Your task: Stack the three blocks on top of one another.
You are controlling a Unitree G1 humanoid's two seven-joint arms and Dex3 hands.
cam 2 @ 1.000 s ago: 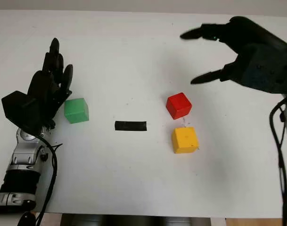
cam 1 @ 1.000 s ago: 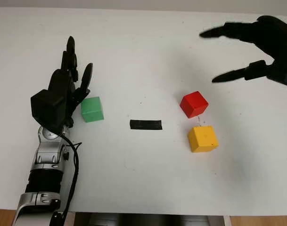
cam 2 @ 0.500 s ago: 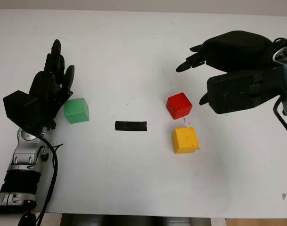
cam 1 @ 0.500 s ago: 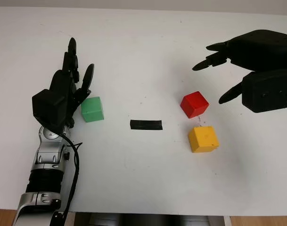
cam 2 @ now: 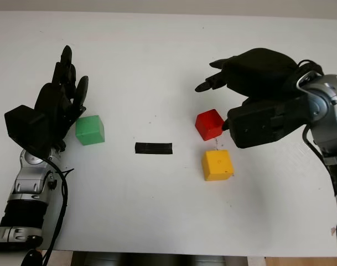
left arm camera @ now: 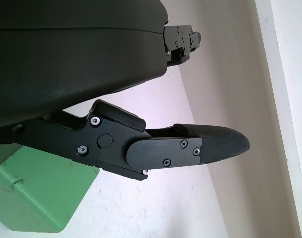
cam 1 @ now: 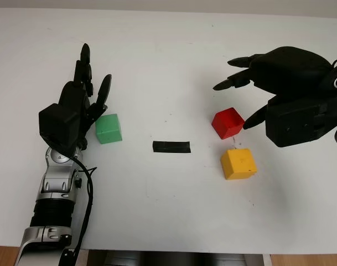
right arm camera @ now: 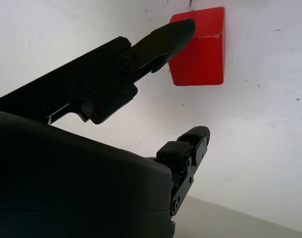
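Thumb tip [right arm camera: 178, 30] of the right hand [cam 1: 287, 105] overlaps the red block's [cam 1: 228, 122] edge in the wrist view; from above, that hand hangs open just beside the block, holding nothing. Yellow block [cam 1: 238, 163] sits just in front of the red. Left hand [cam 1: 74, 108], open, hovers beside the green block [cam 1: 108, 128] on the table [cam 1: 168, 61]

Bright, even overhead light on white matte table [cam 1: 168, 55]; no glare. Shadows soft, short beneath small red cube [cam 1: 228, 123] and small green cube [cam 1: 108, 128]. Head views sharp. Wrist views: near black hand shells slightly soft.
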